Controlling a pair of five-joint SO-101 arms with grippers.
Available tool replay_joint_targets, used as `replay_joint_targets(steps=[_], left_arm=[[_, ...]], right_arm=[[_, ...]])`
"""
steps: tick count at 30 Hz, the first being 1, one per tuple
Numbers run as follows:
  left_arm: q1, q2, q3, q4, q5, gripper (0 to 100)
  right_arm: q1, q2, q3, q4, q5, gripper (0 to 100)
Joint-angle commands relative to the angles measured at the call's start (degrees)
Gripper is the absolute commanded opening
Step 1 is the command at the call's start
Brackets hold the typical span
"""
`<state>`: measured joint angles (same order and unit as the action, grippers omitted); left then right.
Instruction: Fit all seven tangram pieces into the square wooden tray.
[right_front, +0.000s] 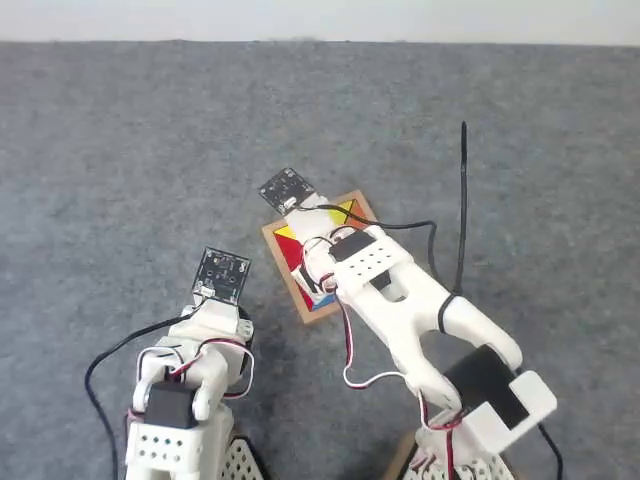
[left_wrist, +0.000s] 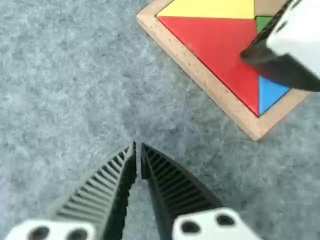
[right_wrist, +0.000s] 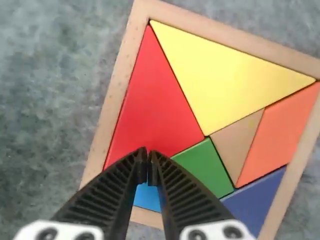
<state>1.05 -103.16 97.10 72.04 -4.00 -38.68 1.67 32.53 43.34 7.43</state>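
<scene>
the square wooden tray (right_wrist: 116, 95) lies on grey carpet (left_wrist: 65, 90). in it are a red triangle (right_wrist: 155, 110), a yellow triangle (right_wrist: 225, 80), a green square (right_wrist: 202, 167), an orange piece (right_wrist: 277, 135), a dark blue piece (right_wrist: 252, 200) and a light blue piece (right_wrist: 145, 197). a tan triangle (right_wrist: 237, 142) may be a piece or bare wood; i cannot tell. the right gripper (right_wrist: 148, 156) is fully closed and empty, its tips over the red triangle's edge. the left gripper (left_wrist: 138, 150), closed and empty too, is over the carpet near the tray.
</scene>
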Motion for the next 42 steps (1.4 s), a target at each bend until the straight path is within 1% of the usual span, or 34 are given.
replay_joint_targets(steps=[1, 5, 9, 15, 22, 28, 32, 35, 42], left_arm=[[-0.09, -0.88, -0.57, 0.18, -0.09, 2], [-0.09, -0.88, -0.57, 0.18, -0.09, 2], [-0.09, -0.88, -0.57, 0.18, -0.09, 2], [-0.09, -0.88, -0.57, 0.18, -0.09, 2], [-0.09, -0.88, -0.57, 0.18, -0.09, 2], [-0.09, -0.88, -0.57, 0.18, -0.09, 2], [-0.09, -0.88, -0.57, 0.18, -0.09, 2], [-0.09, -0.88, -0.57, 0.18, -0.09, 2], [-0.09, -0.88, -0.57, 0.18, -0.09, 2]], right_arm=[[-0.31, -1.36, -1.49, 0.48, 0.97, 0.9], [1.36, -7.78, 0.26, 1.10, 0.62, 0.9], [4.00, -17.10, 6.15, 1.01, 0.62, 0.9], [5.85, -29.23, 14.15, 0.40, 1.14, 0.9], [12.09, -41.10, 24.00, -4.62, 1.23, 0.9], [17.80, -47.25, 34.99, -5.05, 1.23, 1.3], [21.32, -51.56, 37.89, -5.49, 1.14, 1.3], [22.81, -54.46, 40.70, -9.80, 1.14, 1.3], [22.99, -58.68, 50.20, -25.10, 1.14, 1.1]])
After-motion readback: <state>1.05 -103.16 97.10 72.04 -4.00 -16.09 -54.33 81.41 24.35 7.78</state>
